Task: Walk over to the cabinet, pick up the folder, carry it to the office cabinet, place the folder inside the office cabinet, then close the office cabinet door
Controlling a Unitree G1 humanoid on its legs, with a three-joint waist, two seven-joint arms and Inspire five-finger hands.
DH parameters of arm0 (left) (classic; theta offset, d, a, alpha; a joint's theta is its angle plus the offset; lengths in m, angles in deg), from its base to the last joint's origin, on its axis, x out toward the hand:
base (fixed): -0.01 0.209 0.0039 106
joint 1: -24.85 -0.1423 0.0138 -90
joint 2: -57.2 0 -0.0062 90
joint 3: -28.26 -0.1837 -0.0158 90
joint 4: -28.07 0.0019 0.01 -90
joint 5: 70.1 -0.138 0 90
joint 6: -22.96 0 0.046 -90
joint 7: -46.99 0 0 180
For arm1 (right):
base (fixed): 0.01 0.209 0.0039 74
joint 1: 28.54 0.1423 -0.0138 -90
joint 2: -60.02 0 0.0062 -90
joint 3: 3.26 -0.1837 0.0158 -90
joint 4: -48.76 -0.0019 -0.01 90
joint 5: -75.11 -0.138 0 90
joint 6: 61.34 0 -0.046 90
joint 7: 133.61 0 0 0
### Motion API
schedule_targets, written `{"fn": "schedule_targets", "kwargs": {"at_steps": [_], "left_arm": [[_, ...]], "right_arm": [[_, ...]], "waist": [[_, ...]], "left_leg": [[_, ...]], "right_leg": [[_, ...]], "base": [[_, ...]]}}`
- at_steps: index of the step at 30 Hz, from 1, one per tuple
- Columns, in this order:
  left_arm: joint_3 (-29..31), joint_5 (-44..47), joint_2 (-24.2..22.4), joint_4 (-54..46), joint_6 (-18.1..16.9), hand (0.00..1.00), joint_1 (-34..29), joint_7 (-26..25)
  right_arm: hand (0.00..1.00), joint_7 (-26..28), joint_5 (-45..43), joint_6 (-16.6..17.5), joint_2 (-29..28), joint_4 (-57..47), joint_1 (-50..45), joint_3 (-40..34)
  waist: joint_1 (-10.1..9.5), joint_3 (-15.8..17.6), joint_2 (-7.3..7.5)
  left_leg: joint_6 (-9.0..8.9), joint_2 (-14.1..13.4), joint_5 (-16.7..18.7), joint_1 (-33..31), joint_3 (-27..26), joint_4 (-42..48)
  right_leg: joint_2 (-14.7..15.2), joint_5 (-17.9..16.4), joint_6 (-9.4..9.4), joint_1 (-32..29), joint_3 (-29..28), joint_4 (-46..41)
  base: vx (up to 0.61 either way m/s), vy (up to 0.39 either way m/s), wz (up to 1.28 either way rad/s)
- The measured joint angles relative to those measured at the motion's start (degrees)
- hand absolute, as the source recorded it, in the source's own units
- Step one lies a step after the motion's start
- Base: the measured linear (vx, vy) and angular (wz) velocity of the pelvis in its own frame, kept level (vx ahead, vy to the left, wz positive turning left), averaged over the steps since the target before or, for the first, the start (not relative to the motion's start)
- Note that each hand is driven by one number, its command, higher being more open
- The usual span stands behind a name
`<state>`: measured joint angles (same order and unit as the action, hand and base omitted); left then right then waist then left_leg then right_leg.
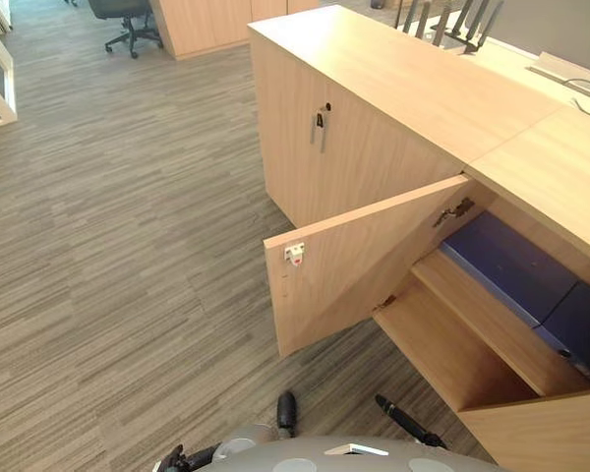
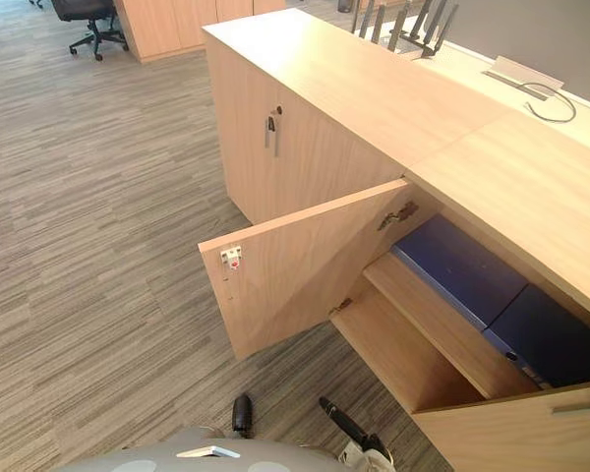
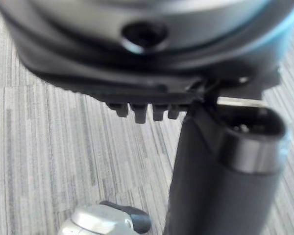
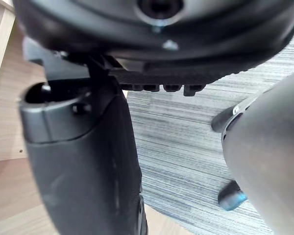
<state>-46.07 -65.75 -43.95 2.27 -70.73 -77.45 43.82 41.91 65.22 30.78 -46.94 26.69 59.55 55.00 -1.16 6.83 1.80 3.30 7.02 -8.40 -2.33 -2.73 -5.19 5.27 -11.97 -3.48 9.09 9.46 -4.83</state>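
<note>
you'll see pale wood laminate on the cabinet, smooth and matt, and the open door wears the same finish. inside the door, the hinge is bright metal. behind the door, the folders are dark blue and matt; board or plastic, hard to tell. beyond the door, the handle is dull metal. under the door, the carpet is rough grey woven stripe. the left hand is dark matt plastic with one glossy metal ring.

Bright, even light on the carpet and cabinet top, deeper shade inside the open compartment.
</note>
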Motion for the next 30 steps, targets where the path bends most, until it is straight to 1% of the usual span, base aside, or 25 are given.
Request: {"fn": "schedule_targets", "kwargs": {"at_steps": [6, 10, 12, 14, 15, 17, 18, 20, 21, 22, 23, 24, 25, 26, 27, 28, 29, 30], "left_arm": [[-0.12, -0.14, 0.21, 0.45, -0.03, 1.00, 0.63, 0.00], [-0.11, -0.20, 0.17, 0.30, -0.04, 1.00, 0.63, -0.01], [-0.11, -0.19, 0.17, 0.02, -0.04, 1.00, 0.63, -0.02], [0.01, 0.03, 0.17, -0.16, -0.02, 1.00, 0.59, -0.04], [0.31, 0.04, 0.15, -0.25, -0.02, 1.00, 0.55, -0.04], [1.08, 0.04, -0.05, -0.37, -0.01, 1.00, 0.31, -0.05], [1.22, 0.02, -0.04, -0.40, 0.00, 1.00, 0.04, -0.21], [1.68, -0.17, -0.10, -0.77, -0.01, 1.00, -0.11, -0.19], [1.74, -0.26, -0.31, -1.17, 0.02, 1.00, -0.08, -0.21], [2.11, -0.28, -0.54, -1.46, 0.03, 1.00, -0.03, -0.21], [2.95, -0.41, -0.58, -1.80, 0.13, 1.00, 0.48, -0.03], [3.68, -0.41, 0.56, -1.71, 0.17, 1.00, 0.38, -0.03], [4.79, -0.42, 0.51, -1.55, -0.02, 1.00, 0.50, -0.54], [5.02, -0.43, -0.48, -1.54, -0.06, 1.00, 0.32, -0.59], [4.76, -0.43, -1.26, -0.92, 0.07, 1.00, 0.65, -0.62], [3.26, -0.50, -1.55, -0.74, -0.11, 1.00, 0.60, -0.45], [2.54, -0.52, -1.47, -0.74, -0.13, 1.00, 0.63, -0.47], [1.63, -0.58, -1.26, -0.76, -0.15, 1.00, 0.75, -0.40]], "right_arm": [[1.00, 0.06, 0.29, 0.01, 0.04, 0.08, 0.49, 1.13], [1.00, 0.01, 0.41, -0.03, 0.12, -0.24, 0.46, 2.00], [1.00, -0.02, 0.41, -0.06, 0.18, -0.29, 0.56, 1.98], [1.00, -0.18, 0.43, -0.17, 0.18, -0.24, 0.62, 1.74], [1.00, -0.31, 0.45, -0.21, 0.20, -0.17, 0.78, 1.01], [1.00, -0.58, 0.45, -0.28, 0.18, -0.06, 1.28, 0.44], [1.00, -0.56, 0.44, -0.33, 0.09, 0.10, 1.62, 0.22], [1.00, -0.56, 0.43, -0.32, 0.10, 0.11, 1.78, -0.36], [1.00, -0.56, 0.43, -0.32, 0.12, 0.12, 1.68, -1.15], [1.00, -0.56, 0.43, -0.33, 0.14, 0.13, 1.57, -1.59], [1.00, -0.55, 0.41, -0.39, -0.03, 0.22, 1.26, -2.22], [1.00, -0.51, 0.40, -0.29, -1.17, 1.03, 0.97, -2.51], [1.00, -0.58, 0.40, -0.22, -1.10, 0.94, 0.69, -3.67], [1.00, -0.57, -0.19, -0.40, -0.66, 0.79, 0.65, -4.76], [1.00, -0.76, 0.06, -0.47, 0.48, 0.63, 0.49, -5.71], [1.00, -0.88, 0.01, -0.53, 0.84, 0.87, 0.26, -6.12], [1.00, -0.83, 0.04, -0.50, 0.97, 0.95, 0.26, -6.10], [1.00, -0.78, 0.08, -0.40, 0.93, 0.96, 0.46, -5.92]], "waist": [[-0.07, 1.21, 0.15], [-0.11, 1.31, 0.05], [-0.11, 1.37, 0.15], [-0.23, 1.90, 0.80], [-0.25, 1.80, 0.48], [-0.34, 2.03, 0.68], [-0.33, 2.03, 0.71], [-0.23, 2.03, 0.54], [0.08, 2.08, 0.21], [0.20, 2.13, -0.07], [0.64, 1.39, 0.25], [1.30, 0.56, 3.76], [1.27, 0.36, 1.95], [1.34, 0.36, 0.49], [1.62, 0.05, -0.97], [1.75, -0.15, -1.47], [1.86, -0.31, -1.88], [2.50, -0.62, -2.72]], "left_leg": [[0.02, 0.24, 0.13, 0.95, 0.14, -0.01], [-0.07, 0.72, -0.07, 0.40, 1.65, 0.01], [0.18, 1.23, 0.10, -0.33, 2.42, 0.05], [0.64, 1.35, 0.61, -0.82, 0.24, 0.24], [0.72, 1.33, 1.22, -1.03, -1.62, 0.26], [0.64, 1.42, 1.58, -1.13, -3.38, 0.26], [0.42, 1.62, 1.41, -1.10, -3.48, 0.28], [0.54, 2.02, 1.48, -1.14, -3.17, 0.26], [1.25, 2.28, 2.09, -1.28, -2.87, 0.06], [1.39, 2.33, 2.63, -1.45, -3.08, 0.03], [-0.78, 2.89, 6.38, -2.57, -6.23, 0.03], [1.08, 3.05, 9.77, -4.58, -11.12, 5.82], [4.73, -2.15, 12.30, -7.47, -14.82, 17.81], [0.98, -3.87, 14.76, -7.46, -12.86, 19.06], [0.94, -3.27, 14.85, -6.43, -10.78, 17.95], [1.21, -2.81, 12.66, -3.91, -10.07, 13.65], [1.27, -2.77, 11.27, -2.80, -9.65, 11.13], [1.09, -2.80, 8.70, -1.95, -8.39, 6.90]], "right_leg": [[0.18, 0.03, -0.13, 1.05, 0.25, 0.06], [0.37, -0.39, -0.50, 1.15, 2.46, 0.02], [0.62, -0.85, -0.39, 0.98, 4.09, 0.01], [1.31, -0.81, -0.64, 1.08, 5.87, -0.07], [1.75, -0.77, -1.00, 1.08, 6.58, -0.30], [2.33, -0.88, -1.12, 0.92, 6.95, -1.01], [2.48, -1.02, -1.23, 0.56, 6.95, -1.72], [2.69, -1.64, -0.98, -0.10, 6.96, -2.97], [2.82, -1.84, -0.69, -0.12, 6.98, -2.95], [2.85, -1.83, -0.68, -0.09, 7.01, -2.76], [3.67, -0.86, -1.10, 0.18, 8.05, -0.18], [6.78, 0.69, -2.67, 0.32, 9.58, 2.12], [6.45, 0.99, -3.05, 0.01, 10.81, 0.45], [5.46, 0.92, -3.09, -0.04, 10.98, -0.53], [5.29, 1.04, -2.67, -0.20, 10.76, -1.96], [5.48, 1.76, -1.69, -1.30, 10.67, -4.45], [5.44, 1.81, -1.42, -2.36, 10.62, -5.54], [4.96, 1.53, -1.11, -4.07, 10.37, -5.61]], "base": [[0.01, -0.036, 0.02], [-0.02, -0.035, 0.21], [-0.01, -0.036, 0.43], [0.02, -0.008, 0.44], [0.03, -0.003, 0.31], [0.06, -0.001, 0.10], [0.07, -0.003, -0.07], [0.05, -0.013, 0.01], [0.02, -0.021, 0.12], [0.01, -0.006, 0.12], [0.01, 0.033, 0.16], [0.06, 0.006, 0.15], [0.09, -0.022, 0.12], [0.07, -0.004, 0.05], [0.06, 0.094, 0.17], [0.04, 0.121, 0.24], [0.02, 0.079, 0.35], [-0.03, -0.001, 0.41]]}}
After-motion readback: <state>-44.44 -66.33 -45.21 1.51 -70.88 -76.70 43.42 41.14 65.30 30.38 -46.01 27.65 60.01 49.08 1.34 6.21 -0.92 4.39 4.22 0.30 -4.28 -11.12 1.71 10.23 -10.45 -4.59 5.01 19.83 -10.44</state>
